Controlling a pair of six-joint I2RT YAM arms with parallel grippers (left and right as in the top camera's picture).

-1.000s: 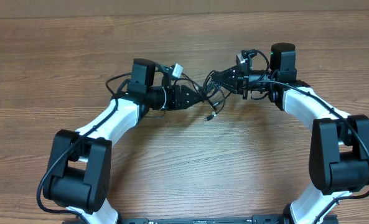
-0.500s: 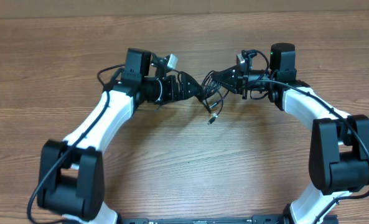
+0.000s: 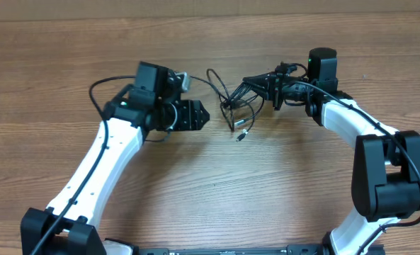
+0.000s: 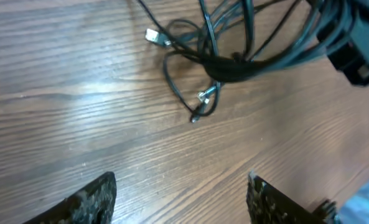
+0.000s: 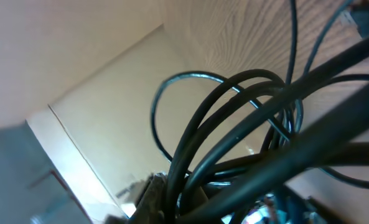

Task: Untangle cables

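Wood-grain tabletop (image 3: 195, 191) fills the views. Well above it, the left gripper (image 3: 199, 115) has its jaws spread with nothing between them. It now sits clear of the cables (image 3: 236, 99). A second ago it was up against the bundle, so it has released and backed off to its own side. The right gripper (image 3: 260, 83) is pressed together on the far end of the knot and appears to hold it slightly raised. Outward from that grip, loose loops droop to the wood, and a silver-tipped plug (image 3: 241, 135) lies free below them. Judgement: the strands remain bunched, so the pull loosened little. A fresh grasp on one loop or plug is the likely requirement.
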